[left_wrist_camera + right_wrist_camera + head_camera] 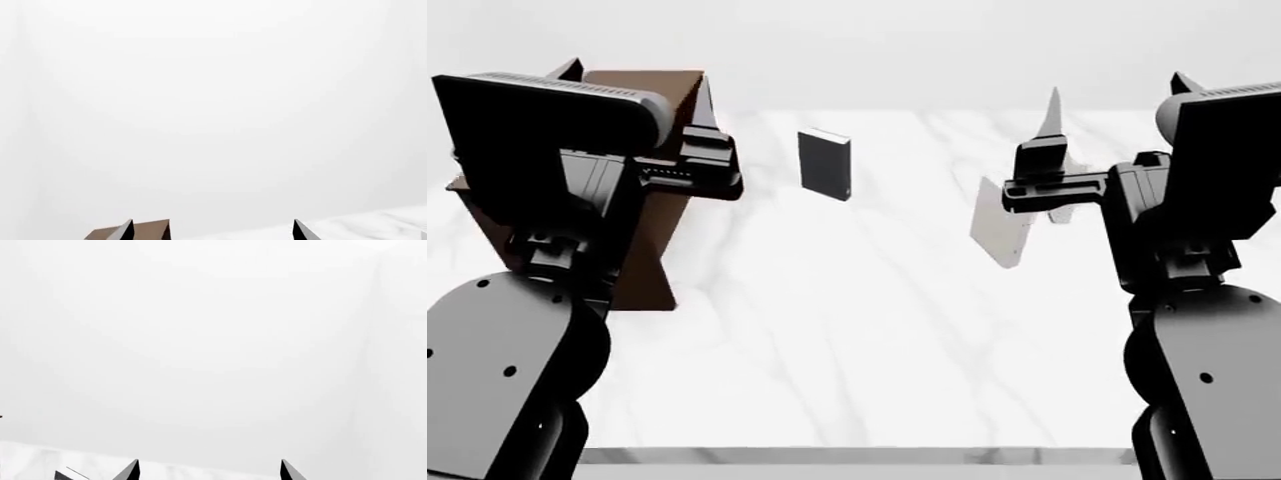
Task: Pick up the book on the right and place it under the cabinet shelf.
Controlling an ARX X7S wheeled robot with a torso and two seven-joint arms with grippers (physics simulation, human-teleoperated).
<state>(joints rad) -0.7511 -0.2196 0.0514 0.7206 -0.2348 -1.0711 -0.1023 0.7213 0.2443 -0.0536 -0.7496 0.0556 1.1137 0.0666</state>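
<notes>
Off-white book (pixel 1002 222) just beside right pincer (pixel 1052 150).

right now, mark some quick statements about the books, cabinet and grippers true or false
1. The off-white book stands on the marble table. True.
2. The right gripper is shut on the book. False: its fingertips are apart and hold nothing.
3. The cabinet stands at the table's left side. True.
4. The dark grey book lies flat. False: it stands upright.
5. The left gripper is open. True.
</notes>
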